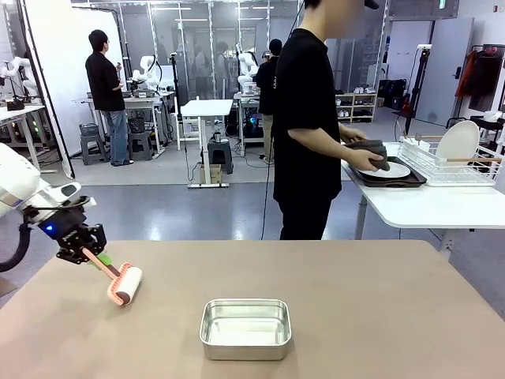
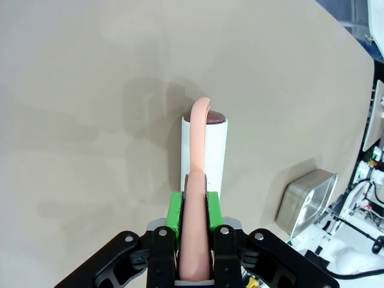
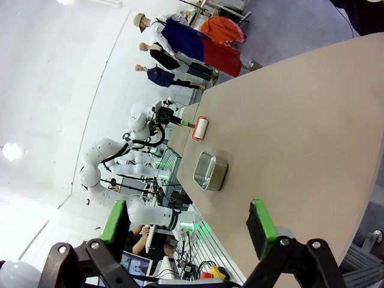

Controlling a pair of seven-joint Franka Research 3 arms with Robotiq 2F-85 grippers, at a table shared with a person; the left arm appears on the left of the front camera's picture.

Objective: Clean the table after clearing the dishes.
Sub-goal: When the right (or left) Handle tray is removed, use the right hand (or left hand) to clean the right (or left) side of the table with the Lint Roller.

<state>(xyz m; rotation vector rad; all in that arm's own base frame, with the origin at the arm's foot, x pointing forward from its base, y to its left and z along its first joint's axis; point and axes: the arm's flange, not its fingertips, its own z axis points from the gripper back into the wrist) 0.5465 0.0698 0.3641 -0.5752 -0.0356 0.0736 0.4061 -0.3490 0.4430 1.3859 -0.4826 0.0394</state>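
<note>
While the left gripper (image 1: 85, 254) sits low over the left of the table (image 1: 379, 316), you've got its fingers (image 2: 174, 211) pinching the pink handle of a lint roller (image 1: 125, 284). The white roll is at the tabletop; can't tell if it's touching. Right gripper (image 3: 187, 221): fingers (image 3: 261, 219) spread wide, nothing between them, table stretching beyond. Steel pan (image 1: 245, 328) is near-centre, right of the roller and well apart from it. Dishes: a white plate (image 1: 394, 170) on a dark tray (image 1: 412, 182), far right on the white side table (image 1: 426, 207). The person's hand (image 1: 364, 160) holds a dark cloth (image 1: 371, 146) over it.
</note>
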